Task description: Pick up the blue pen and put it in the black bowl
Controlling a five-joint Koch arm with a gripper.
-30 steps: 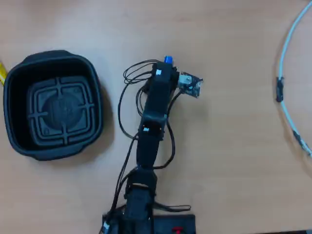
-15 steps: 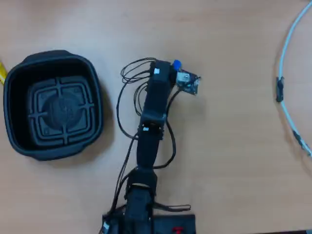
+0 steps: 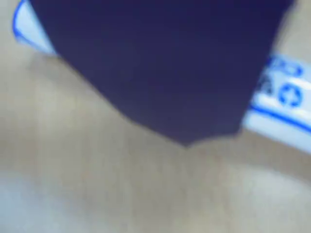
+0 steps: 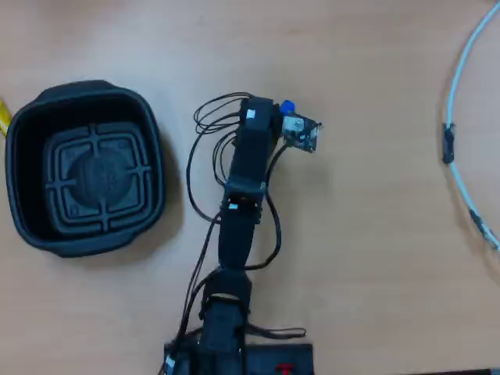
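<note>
Blurred, unreadable blue print on pen (image 3: 284,92)

The scene is viewed from directly above by the overhead camera, which faces straight down at the table (image 4: 367,258) from far enough that the whole arm (image 4: 238,234), based at the bottom edge, is framed. The wrist camera is carried on the arm and is held very near the tabletop, so its picture is blurred. Both views share the blue pen (image 3: 286,97), of which only a blue end is seen from overhead.
</note>
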